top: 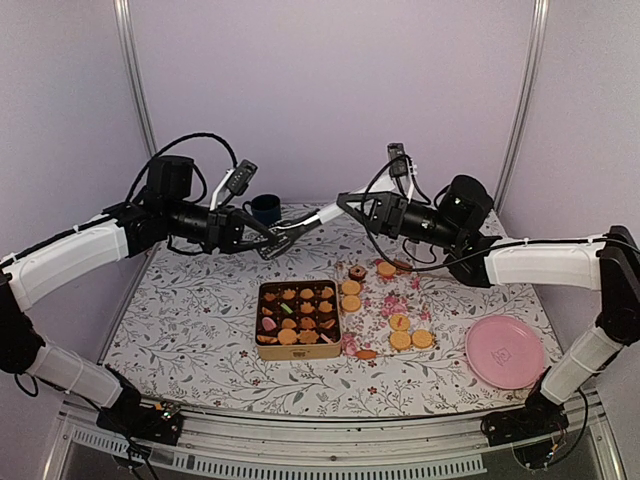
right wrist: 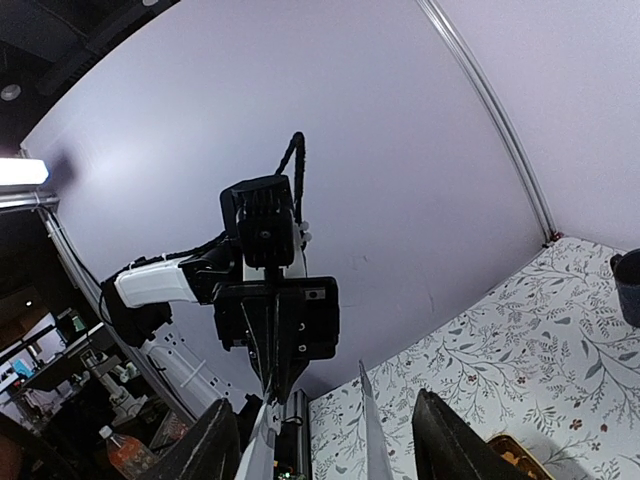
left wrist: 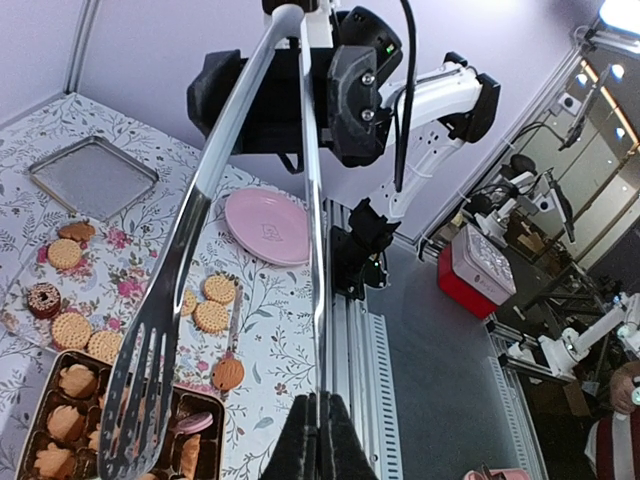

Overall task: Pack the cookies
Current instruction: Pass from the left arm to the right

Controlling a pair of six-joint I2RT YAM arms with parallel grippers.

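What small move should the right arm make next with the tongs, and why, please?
Probably close the right fingers on the tongs: they stand apart on either side of them, not yet gripping, while the left fingers are shut on the other end, so the handover looks half done.

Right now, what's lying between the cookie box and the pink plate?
Loose cookies on the flowered cloth, between box and plate; the top view shows it.

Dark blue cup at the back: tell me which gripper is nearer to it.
Left. The left gripper hangs just in front of the cup; the right gripper sits farther off to its right, past the tongs.
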